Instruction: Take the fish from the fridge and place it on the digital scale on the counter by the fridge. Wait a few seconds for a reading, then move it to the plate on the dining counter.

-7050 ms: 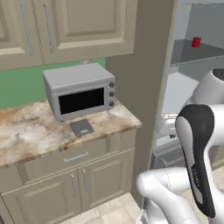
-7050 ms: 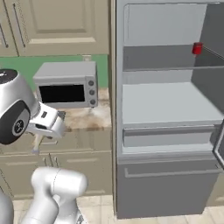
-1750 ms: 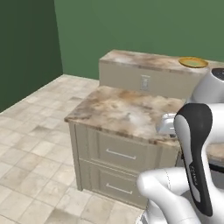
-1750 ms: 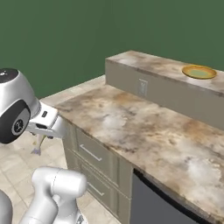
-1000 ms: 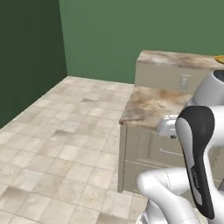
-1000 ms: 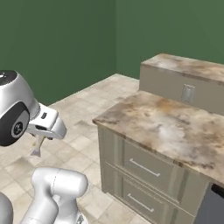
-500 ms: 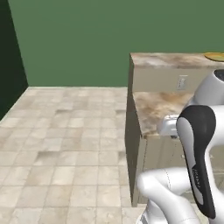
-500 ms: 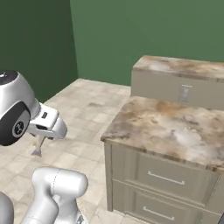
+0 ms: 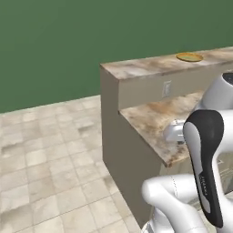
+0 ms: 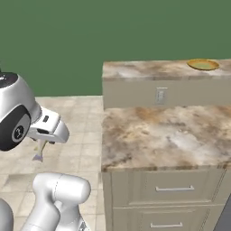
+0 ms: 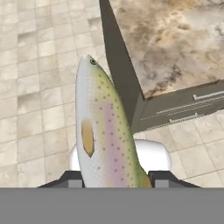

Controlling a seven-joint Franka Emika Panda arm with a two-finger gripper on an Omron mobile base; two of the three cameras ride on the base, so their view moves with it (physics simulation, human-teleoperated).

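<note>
In the hand view the fish point(image 11: 103, 131) stands lengthwise between my fingertips point(image 11: 162, 177), pale silver-green with a pink band and an orange fin, head pointing away from the hand. My gripper point(image 11: 116, 179) is shut on the fish. From the right base camera my gripper point(image 10: 40, 145) hangs low at the left over the tiled floor, and the fish point(image 10: 39, 152) dangles from it. The golden-yellow plate point(image 10: 203, 64) lies on the raised dining counter point(image 10: 149, 70) at the far right, well away from the gripper. The plate point(image 9: 189, 57) and the dining counter point(image 9: 145, 67) also appear from the left base camera.
A lower marbled counter with drawers point(image 10: 167, 131) stands in front of the dining counter, its corner close to the fish point(image 11: 175, 43). A wall socket point(image 10: 160, 95) sits on the dining counter's flat side. Beige floor tiles point(image 9: 45, 173) spread to the left below a green wall.
The whole picture has swung: the base has turned, so both counters now face the cameras and the plate is in both base views. The fish stays in the gripper.
</note>
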